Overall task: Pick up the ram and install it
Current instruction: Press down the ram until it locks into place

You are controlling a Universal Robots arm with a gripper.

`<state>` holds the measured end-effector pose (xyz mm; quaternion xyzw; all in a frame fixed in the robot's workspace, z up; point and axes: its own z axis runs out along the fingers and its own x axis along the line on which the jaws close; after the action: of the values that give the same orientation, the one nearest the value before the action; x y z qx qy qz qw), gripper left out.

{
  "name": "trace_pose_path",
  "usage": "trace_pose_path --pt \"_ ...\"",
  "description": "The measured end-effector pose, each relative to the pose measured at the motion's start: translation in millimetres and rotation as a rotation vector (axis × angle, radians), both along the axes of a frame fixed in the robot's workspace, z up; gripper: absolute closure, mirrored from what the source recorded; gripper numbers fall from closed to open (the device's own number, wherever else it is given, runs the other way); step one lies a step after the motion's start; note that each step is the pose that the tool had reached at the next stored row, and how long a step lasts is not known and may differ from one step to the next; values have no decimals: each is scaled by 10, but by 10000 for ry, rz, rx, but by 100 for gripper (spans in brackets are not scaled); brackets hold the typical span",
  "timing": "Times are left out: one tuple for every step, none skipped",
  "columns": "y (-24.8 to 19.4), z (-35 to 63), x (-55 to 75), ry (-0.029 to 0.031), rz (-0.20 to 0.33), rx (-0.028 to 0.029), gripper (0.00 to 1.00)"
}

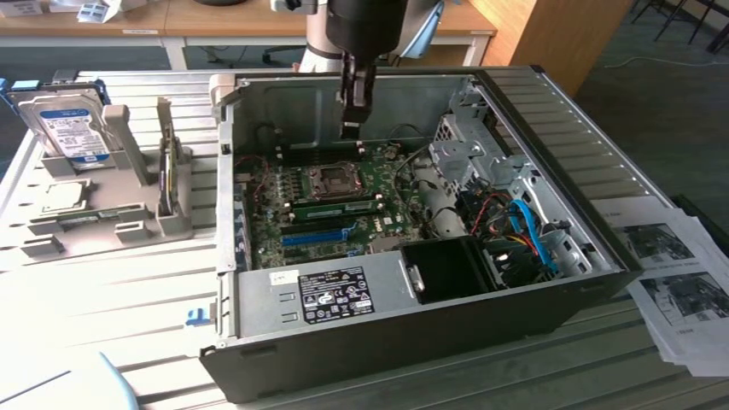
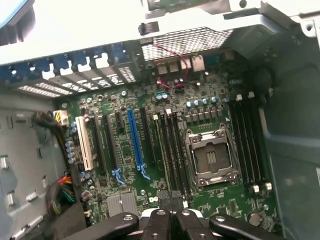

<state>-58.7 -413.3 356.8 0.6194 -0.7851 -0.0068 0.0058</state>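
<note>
Ram (image 1: 337, 207) seated; fingers (image 1: 355, 128) closed above

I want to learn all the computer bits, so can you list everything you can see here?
computer case: one, black and silver, lying open on the table
motherboard: one, green, inside the case
processor socket: one, silver, open, on the motherboard
long slot: one, blue, between black slots
cables: several, blue and red, at the case's end on the exterior view's right
holder: one, grey, at the exterior view's left of the case
hard drive: one, silver with a blue label, standing in the holder
processor chip: one, silver, lying on the holder
printed sheets: a few, white, exterior view's right
gripper: one, black, shut, above the motherboard
</note>
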Motion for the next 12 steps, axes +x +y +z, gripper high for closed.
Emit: trace_pose_path --pt "0 -2 0 0 -147 1 91" --pt "0 -4 -1 -1 -298 1 91" --pt "0 -7 -2 -1 -458 1 91" --pt "0 -9 -3 0 -612 0 91" --pt "0 -11 -4 -1 -764 1 91" --pt "0 -13 -5 0 -914 0 91" --pt "0 -14 -6 0 -1061 0 91" --pt "0 -16 -7 0 -1213 0 91" --pt "0 -18 -7 0 -1366 0 91" --pt "0 -20 -8 0 -1531 0 91" --pt "0 -21 -9 0 -1685 0 91" --pt "0 -23 -9 0 -1833 1 91"
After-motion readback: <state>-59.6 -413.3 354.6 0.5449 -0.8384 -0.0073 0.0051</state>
